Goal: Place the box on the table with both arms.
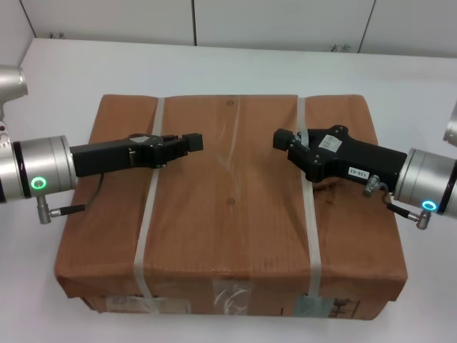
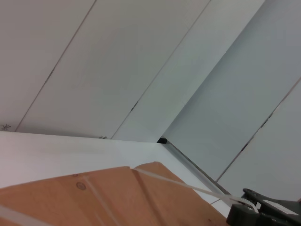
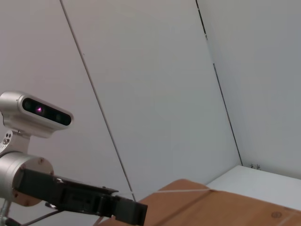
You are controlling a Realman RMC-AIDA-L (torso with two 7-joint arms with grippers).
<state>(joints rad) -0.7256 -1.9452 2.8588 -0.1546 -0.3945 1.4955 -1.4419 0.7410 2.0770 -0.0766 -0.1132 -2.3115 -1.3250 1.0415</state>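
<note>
The box (image 1: 228,214), wrapped in brown paper with labels and tape on its near side, fills the middle of the white table (image 1: 214,64). Two white straps (image 1: 145,236) (image 1: 310,236) bind it. My left gripper (image 1: 191,142) reaches in from the left over the box top, across the left strap. My right gripper (image 1: 282,138) reaches in from the right, across the right strap. In the left wrist view a strap (image 2: 188,186) rises off the box (image 2: 117,197) to the right gripper (image 2: 244,214). The right wrist view shows the left gripper (image 3: 134,212) over the box (image 3: 225,207). I cannot tell whether the box rests on the table.
White wall panels (image 1: 285,21) stand behind the table's far edge. Bare tabletop shows beyond the box and to its left (image 1: 36,279) and right (image 1: 428,264). My left wrist camera (image 3: 37,113) shows in the right wrist view.
</note>
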